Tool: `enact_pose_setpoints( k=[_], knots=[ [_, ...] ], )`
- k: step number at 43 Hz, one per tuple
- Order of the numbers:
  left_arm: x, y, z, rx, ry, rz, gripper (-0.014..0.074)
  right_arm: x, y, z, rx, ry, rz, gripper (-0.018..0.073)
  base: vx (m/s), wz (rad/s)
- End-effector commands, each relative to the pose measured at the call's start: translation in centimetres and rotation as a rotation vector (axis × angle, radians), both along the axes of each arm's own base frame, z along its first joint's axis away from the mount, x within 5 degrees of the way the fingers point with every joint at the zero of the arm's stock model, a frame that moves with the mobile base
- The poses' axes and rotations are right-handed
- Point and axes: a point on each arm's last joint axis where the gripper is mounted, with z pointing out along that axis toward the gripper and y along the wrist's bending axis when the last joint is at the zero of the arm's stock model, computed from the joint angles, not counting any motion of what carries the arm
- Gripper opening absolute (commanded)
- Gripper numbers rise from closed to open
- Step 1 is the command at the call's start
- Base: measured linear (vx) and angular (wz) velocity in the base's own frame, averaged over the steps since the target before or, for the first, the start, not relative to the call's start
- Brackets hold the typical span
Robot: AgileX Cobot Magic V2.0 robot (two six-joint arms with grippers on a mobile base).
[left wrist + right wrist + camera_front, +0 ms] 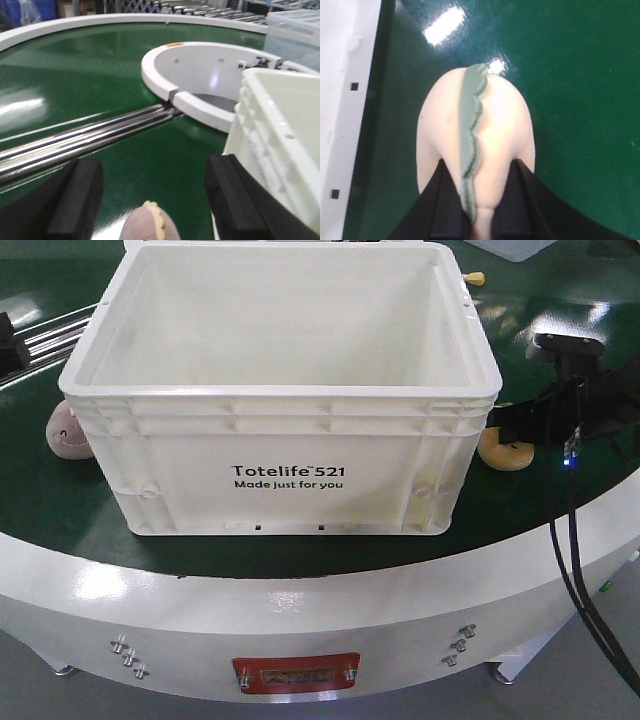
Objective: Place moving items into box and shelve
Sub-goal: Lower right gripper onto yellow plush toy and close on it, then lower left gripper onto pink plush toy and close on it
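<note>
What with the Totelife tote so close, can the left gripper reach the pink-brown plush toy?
Probably yes: the pink-brown plush toy shows ahead between the open left gripper's fingers, the Totelife tote outside one finger.

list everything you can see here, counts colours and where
tote: 1, cream-white, middle of table
pink-brown plush: 1, on table left of tote
yellow-orange plush: 1, green strip on top, on table right of tote
table: 1, green top, white rim
metal rails: several, silver, across table left of tote
ring: 1, white, set in table beyond rails
bin: 1, clear, far side
left gripper: 1, black, open, above pink-brown plush
right gripper: 1, black, shut on yellow-orange plush
</note>
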Motion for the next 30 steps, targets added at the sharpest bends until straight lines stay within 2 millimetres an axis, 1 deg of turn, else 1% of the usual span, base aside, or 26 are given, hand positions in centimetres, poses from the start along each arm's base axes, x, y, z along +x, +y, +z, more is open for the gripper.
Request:
enact_pose_setpoints(
  k=[1, 7, 8, 11, 17, 25, 30],
  knots=[
    [1.0, 0.8, 2.3, -0.009, -0.056, 0.028, 0.0537, 0.4, -0.2, 2.4, -0.009, -0.084, -0.002, -0.0010, 0.00, 0.00],
    [3.0, 1.2, 2.5, -0.017, 0.029, 0.013, 0.0537, 0.4, -0.1, 2.4, -0.007, -0.081, -0.002, -0.0008, 0.00, 0.00],
    [7.3, 0.8, 1.4, -0.014, 0.202, -0.057, 0.0537, 0.3, -0.1, 2.4, -0.003, -0.070, 0.003, -0.0008, 0.00, 0.00],
    [8.1, 0.8, 0.9, -0.018, 0.233, -0.065, 0.0537, 0.3, -0.1, 2.3, 0.000, -0.064, 0.006, -0.0008, 0.00, 0.00],
    [9.7, 0.9, -0.8, -0.018, 0.272, -0.062, 0.0537, 0.2, 0.0, 2.3, 0.002, -0.058, 0.009, -0.0008, 0.00, 0.00],
    [10.9, 1.0, -3.5, 0.021, 0.337, -0.071, 0.0528, 0.2, 0.0, 2.3, 0.001, -0.058, 0.010, -0.0008, 0.00, 0.00],
    [11.4, 1.0, -5.0, 0.016, 0.380, -0.072, 0.0519, 0.2, 0.0, 2.3, 0.000, -0.059, 0.010, -0.0008, 0.00, 0.00]
  ],
)
